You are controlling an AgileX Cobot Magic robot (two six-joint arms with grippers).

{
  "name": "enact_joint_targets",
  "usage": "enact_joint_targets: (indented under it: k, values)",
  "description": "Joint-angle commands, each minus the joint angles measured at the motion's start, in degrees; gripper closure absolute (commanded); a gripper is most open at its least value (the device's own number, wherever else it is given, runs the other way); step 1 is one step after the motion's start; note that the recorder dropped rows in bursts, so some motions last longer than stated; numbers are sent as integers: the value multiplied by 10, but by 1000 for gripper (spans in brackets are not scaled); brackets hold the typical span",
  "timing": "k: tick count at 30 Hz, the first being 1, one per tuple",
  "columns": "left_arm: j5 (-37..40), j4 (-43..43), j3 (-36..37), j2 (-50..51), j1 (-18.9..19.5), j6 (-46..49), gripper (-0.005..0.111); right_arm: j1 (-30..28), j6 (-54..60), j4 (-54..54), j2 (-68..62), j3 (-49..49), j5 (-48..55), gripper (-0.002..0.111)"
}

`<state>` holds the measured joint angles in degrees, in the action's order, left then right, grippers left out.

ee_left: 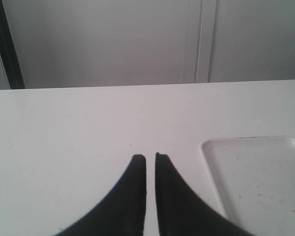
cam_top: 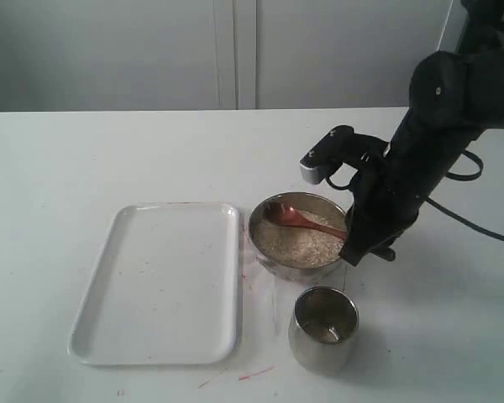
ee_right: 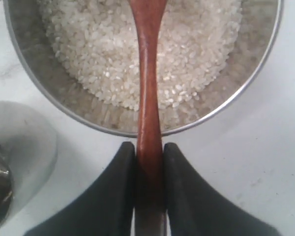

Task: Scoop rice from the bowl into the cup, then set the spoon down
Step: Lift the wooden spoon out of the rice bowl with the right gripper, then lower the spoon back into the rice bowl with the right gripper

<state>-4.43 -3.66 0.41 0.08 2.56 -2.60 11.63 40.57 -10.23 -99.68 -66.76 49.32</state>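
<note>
The steel bowl (cam_top: 260,252) holds a pale heap of rice (cam_top: 298,242), seen close in the right wrist view as rice (ee_right: 108,54) inside the bowl (ee_right: 221,105). A reddish-brown wooden spoon (cam_top: 296,218) rests in the rice, its handle running over the rim toward my right gripper (cam_top: 349,238). In the right wrist view the right gripper (ee_right: 150,150) is shut on the spoon (ee_right: 148,98) handle, just outside the rim. The steel cup (cam_top: 322,329) stands in front of the bowl, partly seen as the cup (ee_right: 5,172). My left gripper (ee_left: 150,158) hovers over bare table, nearly closed and holding nothing.
A white rectangular tray (cam_top: 164,281) lies left of the bowl; its corner, the tray (ee_left: 255,172), shows beside the left gripper. The right arm (cam_top: 437,134) leans in from the back right. A cable trails behind it. White table all around; red marks near the front edge.
</note>
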Motion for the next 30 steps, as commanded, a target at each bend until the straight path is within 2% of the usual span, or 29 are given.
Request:
enact_joint_targets:
  k: [1, 11, 16, 19, 24, 30]
  values:
    - [-3, -2, -4, -1, -1, -2, 92, -2, -5, -4, 52, 1, 17, 108]
    - [-3, -2, -4, -1, -1, -2, 92, 7, -38, -49, 214, 1, 130, 108]
    - [-3, -2, -4, -1, -1, -2, 92, 33, -87, -13, 313, 1, 165, 108]
    - [-3, -2, -4, -1, -1, -2, 92, 50, -160, 43, 363, 1, 206, 108]
    - [-3, -2, -4, -1, -1, -2, 92, 69, -279, 141, 422, 32, 206, 108]
    - [-3, -2, -4, -1, -1, -2, 92, 69, -292, 148, 440, 103, 206, 108]
